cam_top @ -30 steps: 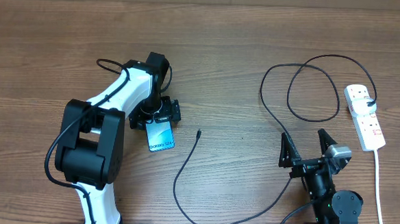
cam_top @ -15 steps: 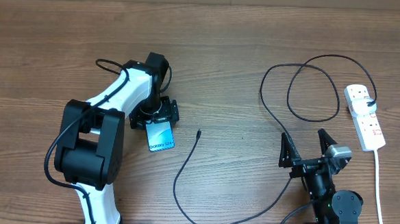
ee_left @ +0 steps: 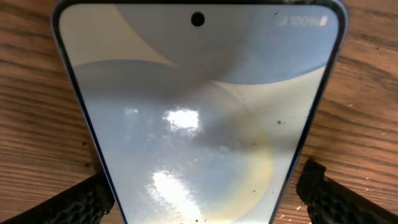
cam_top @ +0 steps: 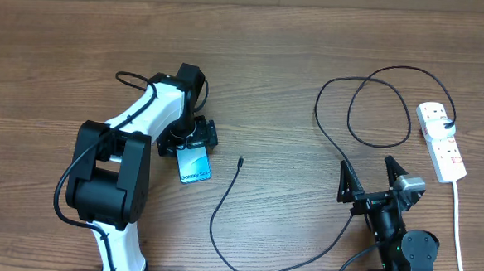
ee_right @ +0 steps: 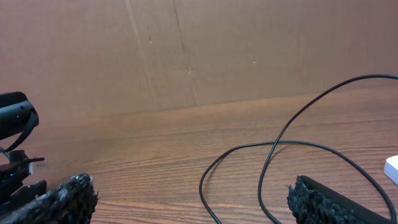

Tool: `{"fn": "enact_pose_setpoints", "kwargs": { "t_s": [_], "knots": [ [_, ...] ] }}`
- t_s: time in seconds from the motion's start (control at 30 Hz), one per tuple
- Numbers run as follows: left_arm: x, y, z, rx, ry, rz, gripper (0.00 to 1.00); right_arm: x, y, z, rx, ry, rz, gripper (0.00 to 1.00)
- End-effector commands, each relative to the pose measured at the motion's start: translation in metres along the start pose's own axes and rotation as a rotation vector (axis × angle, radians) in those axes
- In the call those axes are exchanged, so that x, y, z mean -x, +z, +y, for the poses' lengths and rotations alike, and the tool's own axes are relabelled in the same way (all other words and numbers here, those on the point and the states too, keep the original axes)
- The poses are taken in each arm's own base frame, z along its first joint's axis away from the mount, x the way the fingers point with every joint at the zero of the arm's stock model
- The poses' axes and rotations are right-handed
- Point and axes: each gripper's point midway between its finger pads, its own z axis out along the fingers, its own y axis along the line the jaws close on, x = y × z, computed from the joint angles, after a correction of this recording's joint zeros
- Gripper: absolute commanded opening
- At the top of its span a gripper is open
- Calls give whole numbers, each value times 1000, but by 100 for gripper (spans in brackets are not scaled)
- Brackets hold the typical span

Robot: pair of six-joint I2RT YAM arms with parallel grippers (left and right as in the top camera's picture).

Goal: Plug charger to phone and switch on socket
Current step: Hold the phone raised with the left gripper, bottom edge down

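The phone (cam_top: 195,164) lies flat on the wooden table, blue screen up with its text end toward the front. My left gripper (cam_top: 194,138) sits over its far end. In the left wrist view the phone (ee_left: 199,93) fills the frame and the left gripper (ee_left: 202,199) has a finger on each side of it, open, the right finger a little clear of the edge. The charger cable (cam_top: 222,202) loops across the table, and its plug tip (cam_top: 239,161) lies free to the right of the phone. The socket (cam_top: 441,142) lies at the far right. My right gripper (cam_top: 370,177) is open and empty.
The socket's thick white cord (cam_top: 457,230) runs to the front edge. In the right wrist view the charger cable's loops (ee_right: 273,144) lie ahead of the open right gripper (ee_right: 193,202), with a cardboard wall (ee_right: 186,50) behind the table.
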Motion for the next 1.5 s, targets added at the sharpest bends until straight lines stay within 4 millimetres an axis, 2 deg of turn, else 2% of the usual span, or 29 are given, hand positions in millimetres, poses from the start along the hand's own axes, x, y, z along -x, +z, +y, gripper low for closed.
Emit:
{"fn": "enact_pose_setpoints", "kwargs": {
  "t_s": [0.0,0.1,0.23,0.37,0.53,0.67,0.9,1.3,1.47],
  "knots": [
    [-11,41,16,26,-36,94,98,-2,0,0,2,3,-2,100],
    [-4,41,23,37,-46,76,95,-2,0,0,2,3,-2,100],
    [-4,41,22,31,-13,73,88,-2,0,0,2,3,-3,100],
    [-3,41,22,30,-12,72,86,-2,0,0,2,3,-2,100],
    [-3,41,22,30,-13,73,94,-2,0,0,2,3,-2,100],
    [-3,41,22,30,-13,72,89,-2,0,0,2,3,-2,100],
    [-3,41,22,30,-13,72,99,-2,0,0,2,3,-2,100],
    [-7,43,21,40,-3,78,100,-2,0,0,2,3,-2,100],
    [-9,45,25,111,30,52,100,-2,0,0,2,3,-2,100]
  ]
}}
